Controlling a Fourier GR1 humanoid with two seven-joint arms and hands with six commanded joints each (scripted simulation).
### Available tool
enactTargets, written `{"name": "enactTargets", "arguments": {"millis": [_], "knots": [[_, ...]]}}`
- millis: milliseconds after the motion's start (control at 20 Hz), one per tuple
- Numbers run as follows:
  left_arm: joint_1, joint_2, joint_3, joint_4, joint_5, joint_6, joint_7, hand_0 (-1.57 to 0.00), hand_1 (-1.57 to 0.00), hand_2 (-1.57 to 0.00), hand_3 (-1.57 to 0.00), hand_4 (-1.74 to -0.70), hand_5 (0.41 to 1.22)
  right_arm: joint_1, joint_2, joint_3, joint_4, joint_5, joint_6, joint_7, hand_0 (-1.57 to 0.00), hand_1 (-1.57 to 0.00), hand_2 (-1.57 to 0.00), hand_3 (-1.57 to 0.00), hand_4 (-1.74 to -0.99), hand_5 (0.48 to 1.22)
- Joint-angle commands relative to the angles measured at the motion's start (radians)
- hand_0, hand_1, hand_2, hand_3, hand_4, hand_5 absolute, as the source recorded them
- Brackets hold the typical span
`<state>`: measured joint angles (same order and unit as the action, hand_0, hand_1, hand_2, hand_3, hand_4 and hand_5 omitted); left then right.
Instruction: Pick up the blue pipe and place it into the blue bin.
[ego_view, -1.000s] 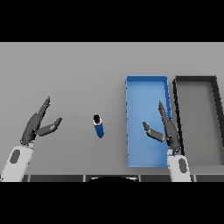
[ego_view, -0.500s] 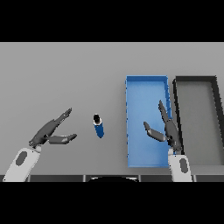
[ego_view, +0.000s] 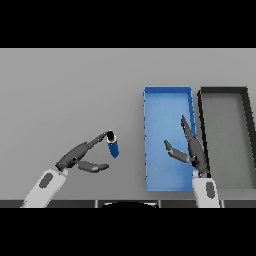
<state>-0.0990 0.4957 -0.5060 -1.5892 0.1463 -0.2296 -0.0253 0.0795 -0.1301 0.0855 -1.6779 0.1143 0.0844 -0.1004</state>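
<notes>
Grey surface (ego_view: 70, 85) is all around my things. My blue pipe (ego_view: 113, 145) stands on it, a little tilted, with its dark top end up. It sits left of the blue bin (ego_view: 148, 145), not inside it. My left robot hand (ego_view: 82, 156) reaches to the pipe from the left. Its fingers are straight and open, and the longest fingertips (ego_view: 104, 137) touch the pipe's top. The thumb is below, apart from the pipe. My right robot hand (ego_view: 192, 148) is open too, over the right side of the blue bin. A black bin (ego_view: 202, 120) sits just right of the blue one.
</notes>
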Motion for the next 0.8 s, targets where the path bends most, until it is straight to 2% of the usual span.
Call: {"name": "enactTargets", "arguments": {"millis": [0,250,450,600,650,700,750], "knots": [[-0.015,-0.02,-0.009,0.02,-0.01,0.002,0.003,0.0,0.0,0.0,0.0,-1.12,0.446,0.006,0.004,0.004,-0.007,0.005,-0.004,0.007,0.0,0.0,0.0,0.0,-1.271,0.616],[-0.081,-0.128,-0.032,0.133,-0.011,-0.014,0.012,0.0,0.0,0.0,0.0,-1.12,0.448,0.022,0.001,-0.005,-0.02,-0.006,-0.004,0.009,0.0,0.0,0.0,0.0,-1.274,0.605],[-0.123,-0.178,-0.048,0.205,-0.078,0.019,-0.054,0.0,0.0,0.0,0.0,-1.07,0.445,0.037,0.003,-0.001,-0.023,0.004,-0.008,-0.004,0.0,0.0,0.0,0.0,-1.267,0.598],[-0.142,-0.236,-0.043,0.249,-0.046,0.005,-0.073,0.0,0.0,-0.02,-0.02,-1.11,0.507,0.017,-0.001,-0.011,-0.017,-0.006,-0.006,0.012,0.0,0.0,0.0,0.0,-1.267,0.6],[-0.146,-0.255,-0.037,0.262,-0.033,0.006,-0.081,0.0,-0.03,-0.11,-0.1,-1.14,0.55,0.02,0.002,-0.005,-0.018,-0.004,-0.003,0.014,0.0,0.0,0.0,0.0,-1.266,0.601],[-0.147,-0.264,-0.023,0.268,-0.013,0.006,-0.09,-0.02,-0.16,-0.29,-0.26,-1.21,0.607,0.031,0.001,-0.005,-0.015,-0.005,0.0,0.007,0.0,0.0,0.0,0.0,-1.261,0.6],[-0.142,-0.287,-0.017,0.274,0.007,0.011,-0.08,-0.19,-0.35,-0.48,-0.52,-1.25,0.73,0.032,0.002,-0.007,-0.015,-0.007,0.0,0.004,0.0,0.0,0.0,0.0,-1.26,0.6]]}}
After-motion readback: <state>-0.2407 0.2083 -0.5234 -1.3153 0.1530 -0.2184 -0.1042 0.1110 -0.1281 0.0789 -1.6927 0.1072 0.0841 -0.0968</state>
